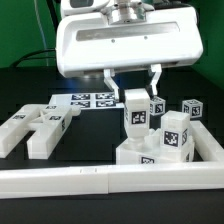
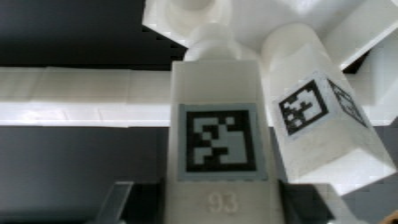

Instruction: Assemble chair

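My gripper (image 1: 133, 88) is about half open, its jaws pinching the top of an upright post (image 1: 135, 116). The post's foot is at the part-built chair (image 1: 148, 153); I cannot tell whether it is seated. The chair sits in the rail's (image 1: 90, 182) corner at the exterior view's right, with tagged blocks (image 1: 176, 132) beside the post. Loose pieces (image 1: 35, 128) lie well apart at the exterior view's left, near the marker board (image 1: 92, 100).

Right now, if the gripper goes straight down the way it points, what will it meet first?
The gripper points down, closed on a white post. Going straight on, the post would probably press into the chair's white slab just beneath it, though depth is unclear here.
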Motion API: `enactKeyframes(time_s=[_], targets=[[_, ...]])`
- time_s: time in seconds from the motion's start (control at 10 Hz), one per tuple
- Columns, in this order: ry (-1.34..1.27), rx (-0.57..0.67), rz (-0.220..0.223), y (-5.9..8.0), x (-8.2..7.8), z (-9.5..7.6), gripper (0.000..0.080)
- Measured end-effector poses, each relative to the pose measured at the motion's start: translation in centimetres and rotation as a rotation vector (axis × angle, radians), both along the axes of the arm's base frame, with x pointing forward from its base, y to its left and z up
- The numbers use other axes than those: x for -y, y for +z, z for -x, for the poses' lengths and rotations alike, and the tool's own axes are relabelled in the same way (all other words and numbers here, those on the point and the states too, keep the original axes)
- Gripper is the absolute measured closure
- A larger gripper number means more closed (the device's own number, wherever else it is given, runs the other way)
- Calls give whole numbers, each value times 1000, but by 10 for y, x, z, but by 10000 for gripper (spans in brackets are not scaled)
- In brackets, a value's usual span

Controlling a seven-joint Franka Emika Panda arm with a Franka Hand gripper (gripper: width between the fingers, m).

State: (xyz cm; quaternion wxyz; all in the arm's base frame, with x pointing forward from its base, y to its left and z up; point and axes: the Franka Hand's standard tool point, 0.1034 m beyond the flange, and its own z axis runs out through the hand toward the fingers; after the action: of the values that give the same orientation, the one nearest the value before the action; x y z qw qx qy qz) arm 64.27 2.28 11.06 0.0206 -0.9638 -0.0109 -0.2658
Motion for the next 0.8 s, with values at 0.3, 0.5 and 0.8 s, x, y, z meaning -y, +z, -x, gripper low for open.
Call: enactKeyframes(time_s=[0.3, 0.5, 0.8], targets=[[8, 6, 18, -2, 6, 7, 508], [1, 26, 29, -8, 11, 6, 508], [1, 20, 26, -8, 10, 7, 508]])
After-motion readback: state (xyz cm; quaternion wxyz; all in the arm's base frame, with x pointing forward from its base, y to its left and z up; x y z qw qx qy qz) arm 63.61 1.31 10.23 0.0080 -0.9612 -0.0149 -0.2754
